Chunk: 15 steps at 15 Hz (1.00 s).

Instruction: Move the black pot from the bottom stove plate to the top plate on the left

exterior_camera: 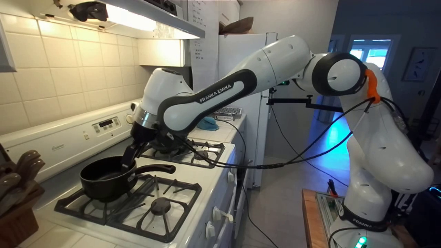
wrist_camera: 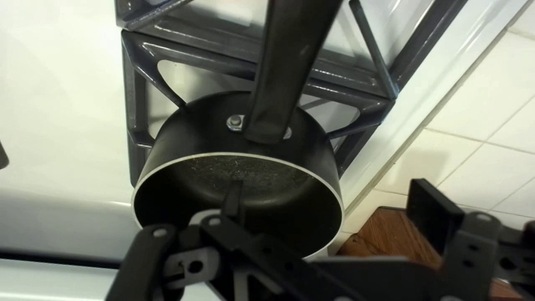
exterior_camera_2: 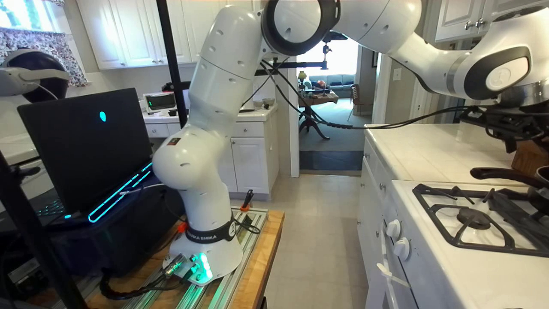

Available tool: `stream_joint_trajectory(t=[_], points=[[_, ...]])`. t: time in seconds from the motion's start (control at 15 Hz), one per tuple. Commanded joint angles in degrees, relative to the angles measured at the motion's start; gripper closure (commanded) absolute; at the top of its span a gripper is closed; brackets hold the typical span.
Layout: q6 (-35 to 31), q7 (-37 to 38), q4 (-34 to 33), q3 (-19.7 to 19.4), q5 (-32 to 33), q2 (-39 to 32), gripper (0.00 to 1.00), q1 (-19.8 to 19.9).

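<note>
Apparently placed, the black pot rests at the rear-left corner of the stovetop; next, the gripper, jaws apart, should lift clear.

knife block on tiled counter | blue cloth | white fridge | black laptop

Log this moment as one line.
black saucepan: resting on rear-left grate | handle: toward front of stove | gripper: open, close to black saucepan | move: looks done, retreat likely next
</note>
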<state>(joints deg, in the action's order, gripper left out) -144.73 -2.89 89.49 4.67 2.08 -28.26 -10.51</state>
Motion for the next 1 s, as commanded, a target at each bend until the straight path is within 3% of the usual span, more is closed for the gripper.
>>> stream_joint_trajectory(t=[0.0,0.6,0.93], points=[[6.3,6.3,0.2,-1.7,3.2,3.0,0.0,-2.2],[24.4,7.8,1.4,0.6,0.5,9.8,0.0,-1.2],[26.5,9.5,2.9,1.3,-1.9,12.5,0.0,-0.7]])
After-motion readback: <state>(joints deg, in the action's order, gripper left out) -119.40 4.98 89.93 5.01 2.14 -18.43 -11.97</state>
